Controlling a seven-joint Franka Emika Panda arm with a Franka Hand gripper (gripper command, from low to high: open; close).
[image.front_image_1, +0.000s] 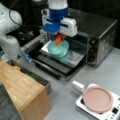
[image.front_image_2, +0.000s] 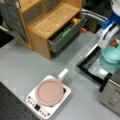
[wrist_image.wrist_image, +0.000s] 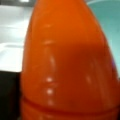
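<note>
Orange carrot-like toy (wrist_image.wrist_image: 67, 62) fills the wrist view, so the gripper (image.front_image_1: 59, 39) seems clamped on it, holding it just over the teal bowl (image.front_image_1: 58, 48) on the open toaster oven (image.front_image_1: 100, 37) door; the bowl looks empty, though that's hard to see. Left to right in a front view: wooden cabinet (image.front_image_2: 50, 22) with an open drawer (image.front_image_2: 66, 33) holding yellow and green items, then pink pan (image.front_image_2: 49, 92) on the white cooktop (image.front_image_2: 37, 106), empty.

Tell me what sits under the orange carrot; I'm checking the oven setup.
Below the orange carrot in the gripper is a teal bowl on the oven tray. The bowl's inside is partly hidden.
</note>
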